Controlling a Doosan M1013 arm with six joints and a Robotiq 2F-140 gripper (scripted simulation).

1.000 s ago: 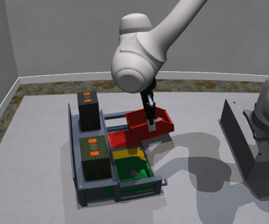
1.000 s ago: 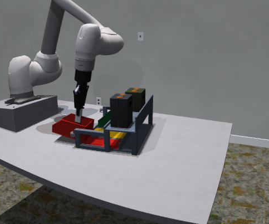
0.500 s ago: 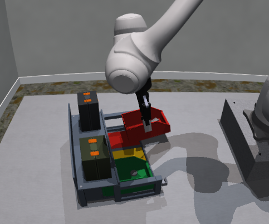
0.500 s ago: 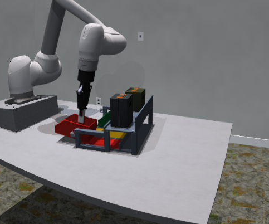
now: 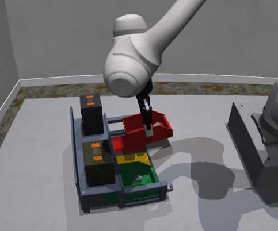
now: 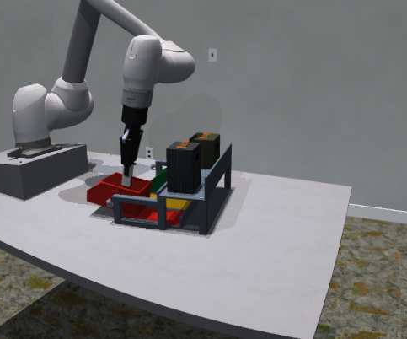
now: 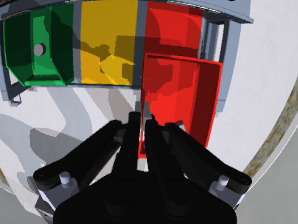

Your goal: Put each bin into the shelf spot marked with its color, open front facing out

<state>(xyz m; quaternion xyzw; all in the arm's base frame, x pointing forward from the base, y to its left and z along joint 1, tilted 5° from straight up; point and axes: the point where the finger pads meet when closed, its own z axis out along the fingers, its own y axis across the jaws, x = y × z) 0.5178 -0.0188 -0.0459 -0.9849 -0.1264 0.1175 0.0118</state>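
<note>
Jaws look nearly closed, pinching the side wall of the red bin. That bin hangs at the front of the shelf unit, its rear end over the red mark, its front raised above the worktop. Held by one wall, it could swing or slip if its rear catches the low upper board; a steep tilt might spill its parts. Drifting sideways would set it off-center. The top view shows a round part in the green bin, hidden in the exterior view; the exterior view better shows the red bin's tilt.
</note>
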